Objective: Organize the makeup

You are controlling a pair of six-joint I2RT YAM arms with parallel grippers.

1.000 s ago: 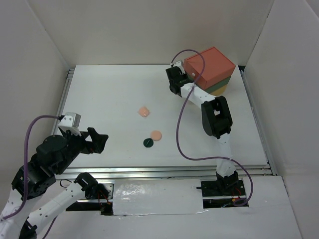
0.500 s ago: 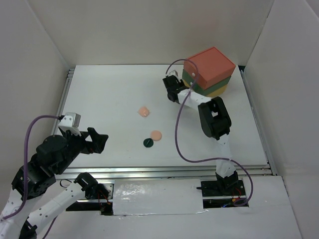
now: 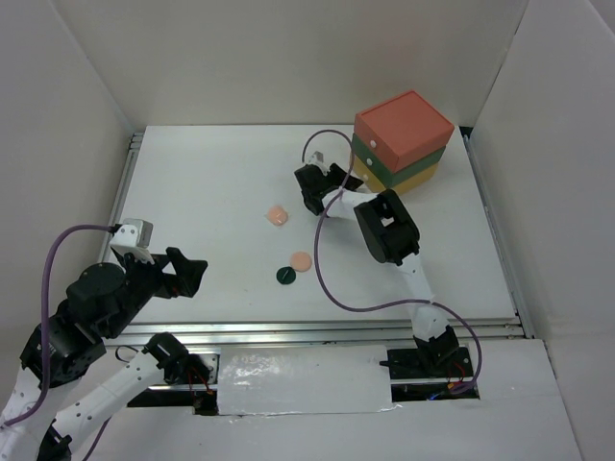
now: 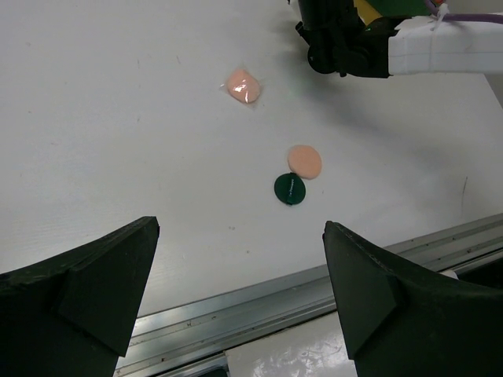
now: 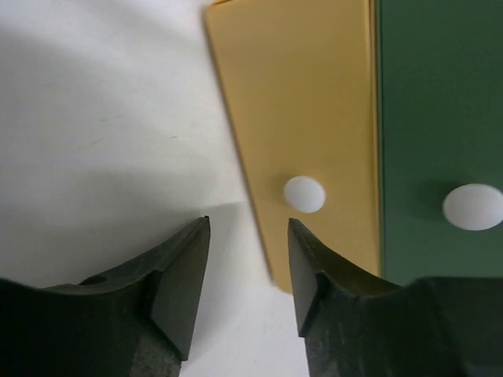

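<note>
We hold our left tool (image 4: 240, 229) above the near part of the bench (image 3: 192, 182), its jaws wide apart and empty. Ahead of it the dark green disc (image 4: 289, 189) lies just beside one peach compact (image 4: 304, 161); the other peach compact (image 4: 244, 86) lies farther back, apart. Our right tool (image 5: 246, 236), fingers narrowly apart and empty, faces the yellow drawer (image 5: 306, 118) of the drawer box (image 3: 404, 130), with the white knob (image 5: 304, 194) just ahead.

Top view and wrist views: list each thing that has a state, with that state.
drawer box: all drawers shut
green disc: lying flat
far peach compact: lying flat, alone
near peach compact: lying flat, beside the green disc
left gripper: open, empty
right gripper: open, empty
</note>
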